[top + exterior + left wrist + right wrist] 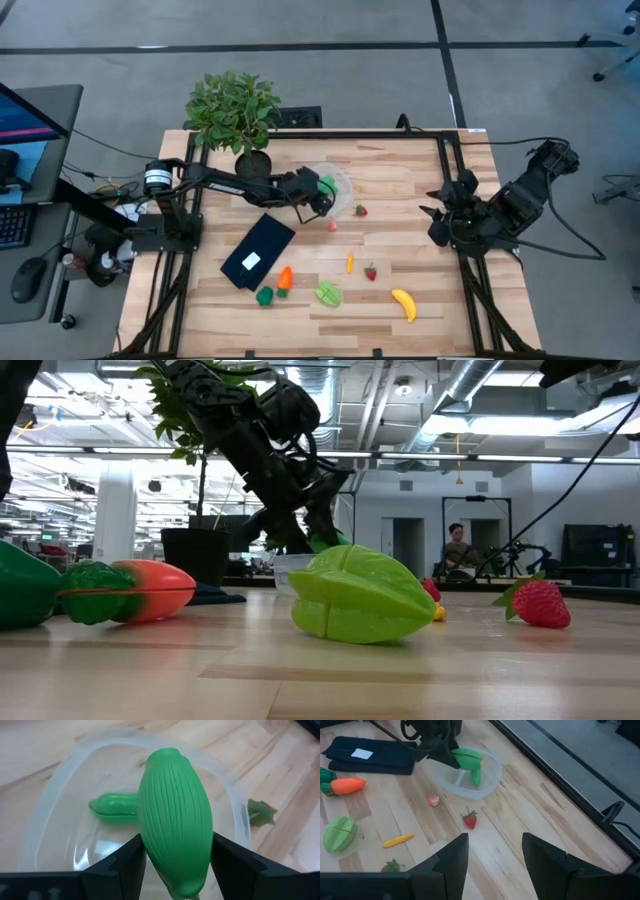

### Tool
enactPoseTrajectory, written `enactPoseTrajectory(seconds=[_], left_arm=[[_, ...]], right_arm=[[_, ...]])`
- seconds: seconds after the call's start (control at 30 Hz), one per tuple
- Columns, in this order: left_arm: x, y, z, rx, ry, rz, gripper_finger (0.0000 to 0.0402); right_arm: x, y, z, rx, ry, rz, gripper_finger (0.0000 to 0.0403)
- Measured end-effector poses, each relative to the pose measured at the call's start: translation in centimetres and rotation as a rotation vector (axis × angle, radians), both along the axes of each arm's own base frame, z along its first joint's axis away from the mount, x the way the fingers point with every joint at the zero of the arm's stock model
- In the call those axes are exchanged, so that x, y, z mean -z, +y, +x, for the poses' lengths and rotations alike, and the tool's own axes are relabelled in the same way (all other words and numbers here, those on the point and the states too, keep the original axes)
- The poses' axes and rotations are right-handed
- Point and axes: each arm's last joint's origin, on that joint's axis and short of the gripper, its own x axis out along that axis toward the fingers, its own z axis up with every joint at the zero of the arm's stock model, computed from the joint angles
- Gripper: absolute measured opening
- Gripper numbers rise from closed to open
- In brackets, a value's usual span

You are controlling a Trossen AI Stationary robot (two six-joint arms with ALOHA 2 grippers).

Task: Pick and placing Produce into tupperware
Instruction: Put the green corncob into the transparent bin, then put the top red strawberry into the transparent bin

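My left gripper (322, 192) sits just above centre of the high view, over the small round clear plastic tupperware (343, 178). Fingers (125, 862) are part open, pinched on both sides of a ribbed green oblong toy vegetable (175, 822); I have it held, hanging above the tub's inside. In the left wrist view a second, smooth green oblong piece (114, 809) already lies on the tub floor, upper left of the held one.

My right gripper (441, 212) waits at right of the high view, off the wooden table's (420, 170) produce; fingers (451, 860) stand apart, nothing between them.

Loose produce, high view: red toy strawberry (360, 211) just right of the tub, small pinkish round piece (332, 226) below it, thin yellow-orange stick piece (349, 263) lower centre, another red strawberry (371, 272) beside that, yellow toy banana (404, 303) at lower right, light green ridged starfruit-like piece (327, 293) lower centre, orange toy carrot (285, 278) and dark green chunk (264, 296) to its left.

Dark flat rectangle with white label (258, 250) lies left of centre. Leafy green potted plant (233, 108) stands at upper left, near the table's top edge.
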Motion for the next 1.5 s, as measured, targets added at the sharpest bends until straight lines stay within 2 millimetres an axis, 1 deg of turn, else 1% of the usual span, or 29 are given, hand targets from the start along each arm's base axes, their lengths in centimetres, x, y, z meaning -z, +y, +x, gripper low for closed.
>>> enactPoseTrajectory(seconds=[0.27, 0.7, 0.9, 1.07, 1.33, 1.5], left_arm=[[0.3, -0.1, -0.3, 0.005, 0.044, -0.011, 0.0204], [0.3, -0.1, -0.3, 0.019, 0.040, -0.025, 0.0232], [0.1, -0.3, 0.0, 0.068, 0.004, -0.067, 0.0236], [-0.9, -0.5, 0.6, 0.163, -0.056, -0.116, 0.0236], [-4.4, -0.7, 2.4, 0.348, -0.123, -0.103, 0.0236], [-6.0, -1.4, 3.0, 0.501, -0.102, -0.145, 0.0236]], right_arm=[[0.0, 0.0, 0.0, 0.006, -0.005, 0.006, 0.0177], [0.0, 0.0, 0.1, 0.013, -0.014, 0.016, 0.0177], [0.0, 0.1, 0.1, 0.013, -0.018, 0.020, 0.0177], [0.0, 0.1, 0.1, 0.013, -0.018, 0.020, 0.0177], [0.0, 0.1, 0.1, 0.013, -0.019, 0.020, 0.0177], [0.0, 0.2, 0.2, 0.012, -0.027, 0.028, 0.0177]])
